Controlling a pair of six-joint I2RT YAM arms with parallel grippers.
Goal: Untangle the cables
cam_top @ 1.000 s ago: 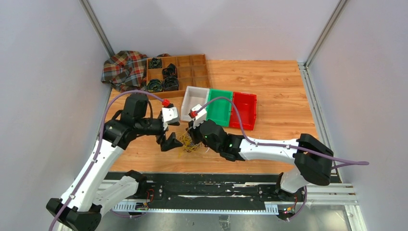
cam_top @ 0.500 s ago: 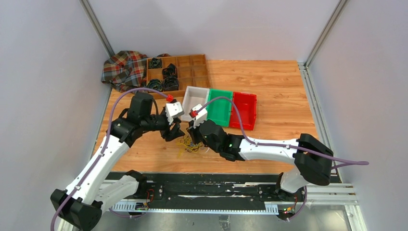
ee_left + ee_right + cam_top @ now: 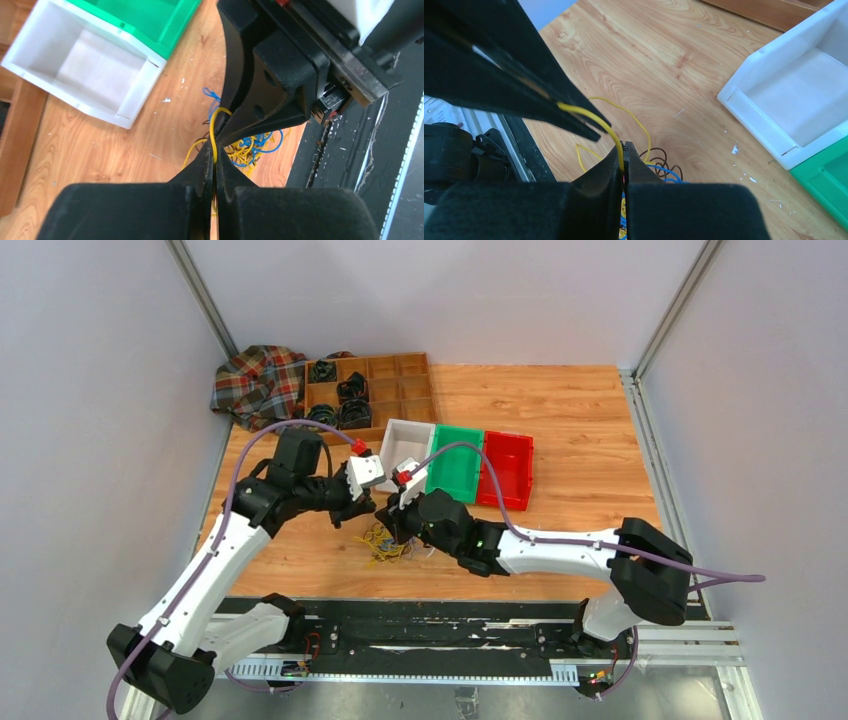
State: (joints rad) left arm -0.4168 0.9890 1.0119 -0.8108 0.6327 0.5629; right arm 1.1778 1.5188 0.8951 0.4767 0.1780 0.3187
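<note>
The cables lie as a loose tangle of thin yellow, blue and dark wires on the wooden table, between the two arms. My left gripper is shut on a yellow cable that rises out of the tangle. My right gripper is shut on the same yellow cable, a short way along it. The two grippers nearly touch, just above the pile. In the right wrist view the wire arcs from the left gripper's fingers into my right jaws. Blue and brown loops lie beneath.
A white bin, a green bin and a red bin stand in a row just behind the grippers. Farther back left are a wooden compartment tray with black coiled bundles and a plaid cloth. A black strip edges the table.
My left gripper moved right and down toward the right gripper, then went from open to shut on the yellow cable. The right arm barely moved.
</note>
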